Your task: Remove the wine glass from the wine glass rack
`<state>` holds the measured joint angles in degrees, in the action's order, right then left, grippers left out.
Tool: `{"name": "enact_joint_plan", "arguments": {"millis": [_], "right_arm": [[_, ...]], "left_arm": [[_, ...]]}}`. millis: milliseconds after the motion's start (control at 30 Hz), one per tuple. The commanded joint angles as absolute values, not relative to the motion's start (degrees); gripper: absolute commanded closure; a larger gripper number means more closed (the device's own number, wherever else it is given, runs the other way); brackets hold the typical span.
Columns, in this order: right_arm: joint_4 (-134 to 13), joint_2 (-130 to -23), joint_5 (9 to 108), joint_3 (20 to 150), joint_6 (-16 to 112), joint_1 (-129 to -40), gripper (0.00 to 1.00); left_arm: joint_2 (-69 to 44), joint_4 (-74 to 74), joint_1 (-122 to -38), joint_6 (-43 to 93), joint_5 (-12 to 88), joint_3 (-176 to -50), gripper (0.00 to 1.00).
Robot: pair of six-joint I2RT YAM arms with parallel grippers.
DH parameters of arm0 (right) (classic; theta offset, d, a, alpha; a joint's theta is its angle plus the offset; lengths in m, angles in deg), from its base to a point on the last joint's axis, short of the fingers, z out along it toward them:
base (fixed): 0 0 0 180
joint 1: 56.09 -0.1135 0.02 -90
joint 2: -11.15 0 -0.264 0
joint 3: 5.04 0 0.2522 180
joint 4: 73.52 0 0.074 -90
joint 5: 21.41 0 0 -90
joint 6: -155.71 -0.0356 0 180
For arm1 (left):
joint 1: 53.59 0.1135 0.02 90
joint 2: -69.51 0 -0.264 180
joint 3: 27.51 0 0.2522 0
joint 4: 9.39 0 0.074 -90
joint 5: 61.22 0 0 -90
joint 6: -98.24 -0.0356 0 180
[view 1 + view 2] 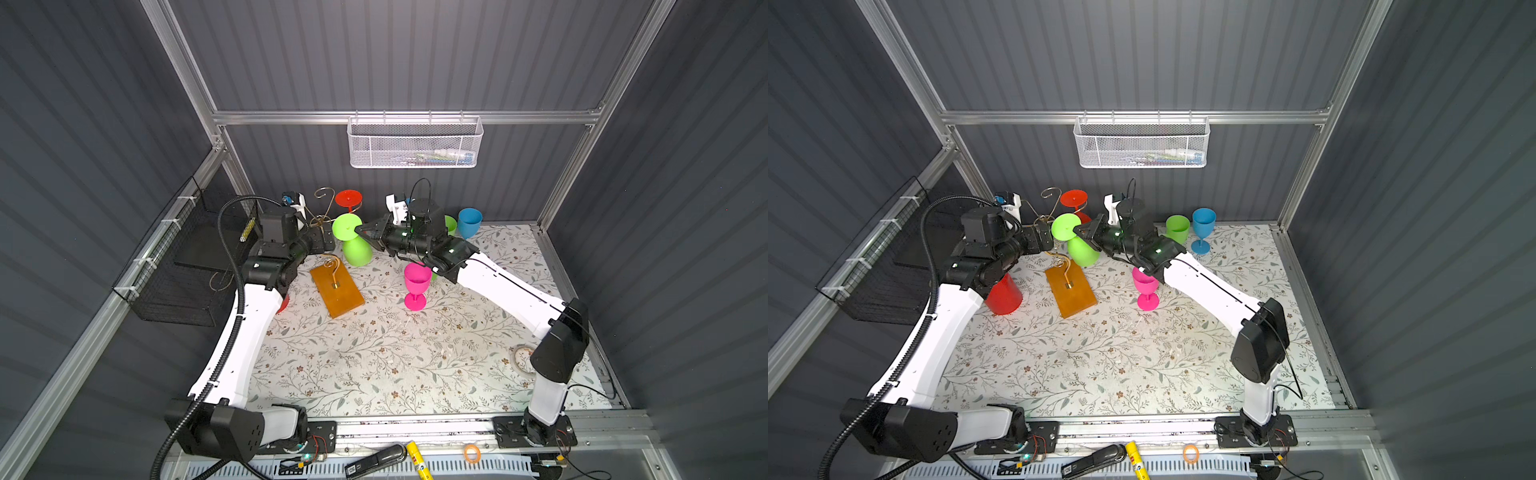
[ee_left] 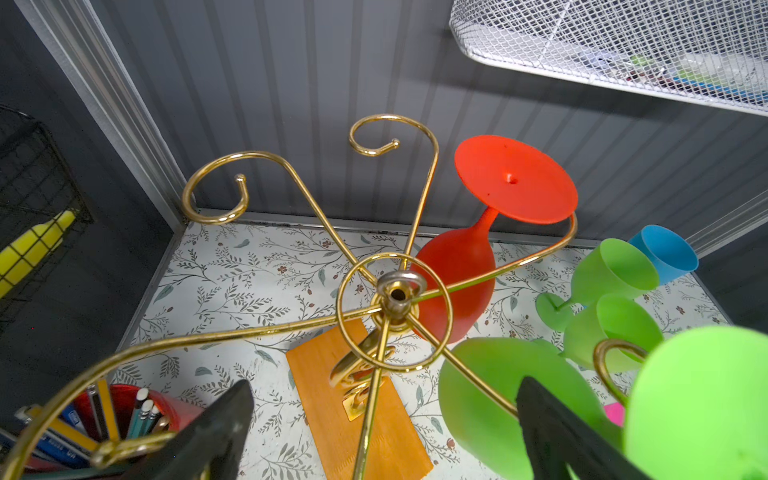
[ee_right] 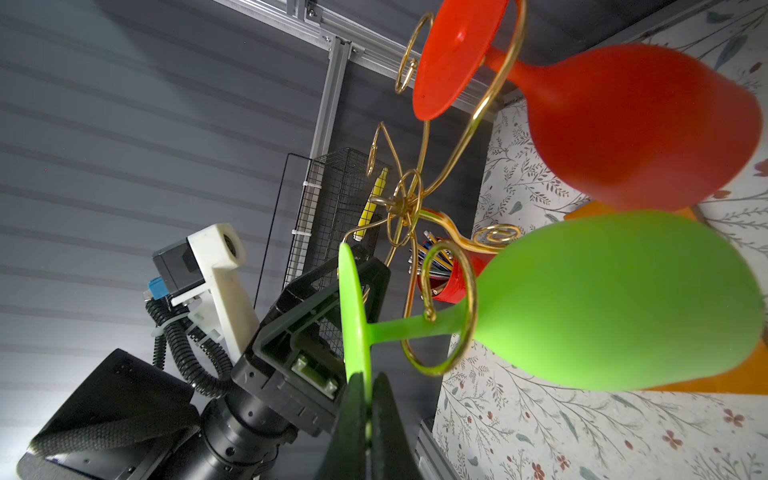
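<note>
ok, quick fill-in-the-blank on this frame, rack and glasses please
1. The right end effector is ___ on the foot of the hanging green plastic wine glass.
2. The left end effector is ___ beside the gold wire wine glass rack.
3. The red plastic wine glass hangs ___ on that rack.
4. The pink plastic wine glass stands ___ on the floral table.
Missing: shut; open; upside down; upright.

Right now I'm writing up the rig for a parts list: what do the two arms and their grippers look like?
The left arm and right arm have white shells with black joints. A ribbed black conduit runs along the left one; a thin black cable loops over the right wrist. The left gripper and right gripper are black, with tapered fingers, beside white camera brackets.
</note>
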<state>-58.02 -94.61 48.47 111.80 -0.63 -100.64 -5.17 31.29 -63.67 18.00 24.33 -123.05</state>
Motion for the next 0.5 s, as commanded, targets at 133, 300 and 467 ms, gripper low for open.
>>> {"name": "enact_joint_plan", "arguments": {"millis": [133,300,467], "right_arm": [[-59.6,-90.8,48.4,109.5,0.9,-100.4,1.00],[-60.1,-90.4,47.5,108.8,0.5,-100.5,1.00],[-60.7,-91.3,46.6,109.0,-0.4,-100.8,1.00]], "left_arm": [[-3.7,30.8,-63.5,17.8,24.9,-122.9,0.02],[-3.9,30.9,-63.4,17.8,25.2,-123.1,0.02],[-4.1,30.7,-63.4,18.0,25.6,-123.2,0.02]]}}
